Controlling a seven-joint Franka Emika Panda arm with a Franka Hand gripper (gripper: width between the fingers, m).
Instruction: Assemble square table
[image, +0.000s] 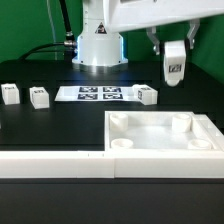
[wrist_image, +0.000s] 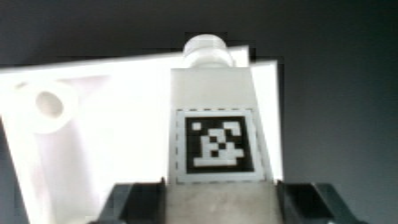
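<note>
Cut off by the exterior view's top edge is the arm (image: 150, 12); the tags on the loose legs (image: 39, 97) and on the marker board (image: 98, 94) are rendered too small to be read. In the wrist view the square top (wrist_image: 71, 120) is blurred, cropped by the picture's edge and partly hidden behind the held leg (wrist_image: 217, 100). Of the gripper (wrist_image: 217, 203) only cropped fingers (wrist_image: 139, 203) are shown, and the leg's gripped end is shaded grey between them.

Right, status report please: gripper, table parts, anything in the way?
Gripper shut on small white tagged block leg, held aloft. Large white square plastic top beneath, sockets empty. Nothing between.
</note>
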